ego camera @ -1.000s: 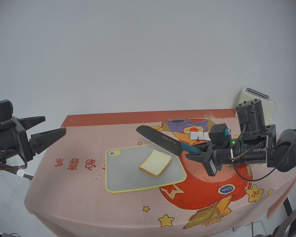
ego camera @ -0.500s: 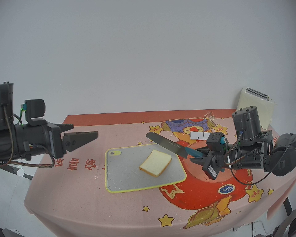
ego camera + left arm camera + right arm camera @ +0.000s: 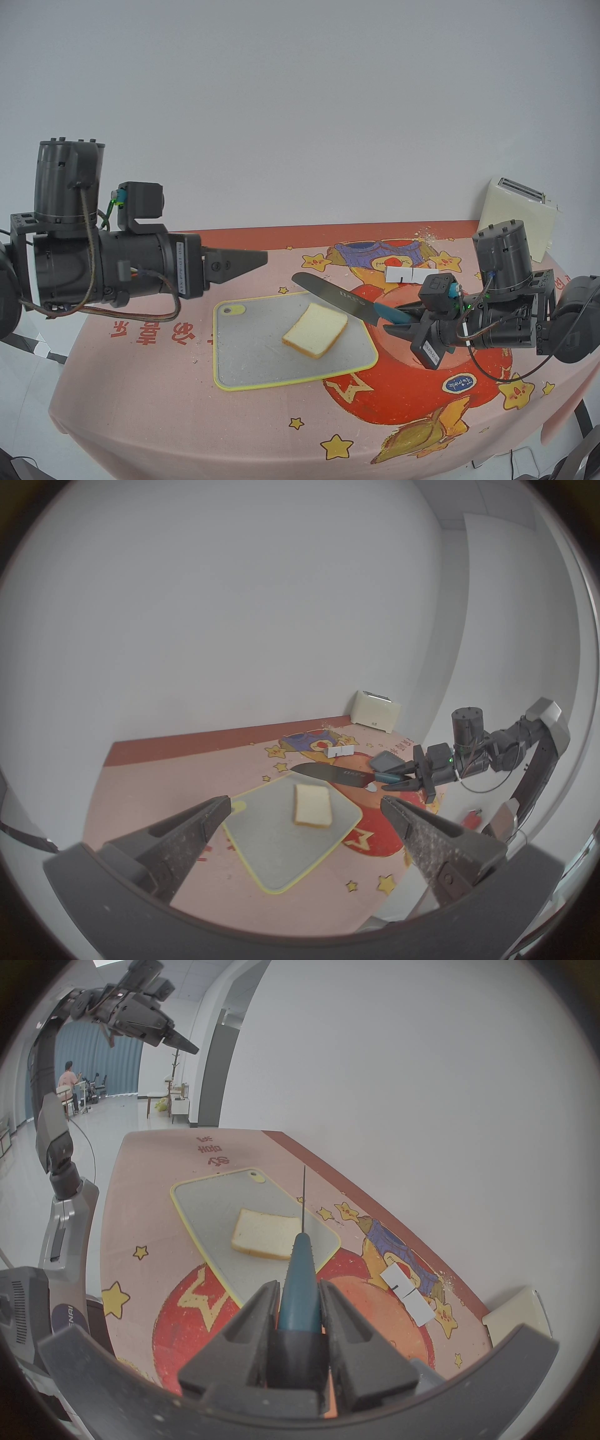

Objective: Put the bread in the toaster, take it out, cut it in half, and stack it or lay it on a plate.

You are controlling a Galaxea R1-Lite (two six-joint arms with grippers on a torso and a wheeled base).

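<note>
One slice of white bread with a tan crust (image 3: 314,330), square, whole and uncut, lies flat on a grey cutting board with a yellow-green rim (image 3: 250,356), a little toward 2 o'clock of the board's middle. The board sits mid-table on a pink cartoon-print tablecloth (image 3: 156,387). A cream toaster (image 3: 522,215) stands at the table's 2 o'clock corner; slot contents cannot be told. The right gripper (image 3: 395,317), at 3 o'clock of the board, is clamped on the teal handle of a dark-bladed knife (image 3: 340,295). The blade points to 10 o'clock, edge down, above the board's 1 o'clock corner and apart from the bread. The left gripper (image 3: 250,260) hangs at the board's 10 o'clock, jaws spread wide, holding nothing.
</note>
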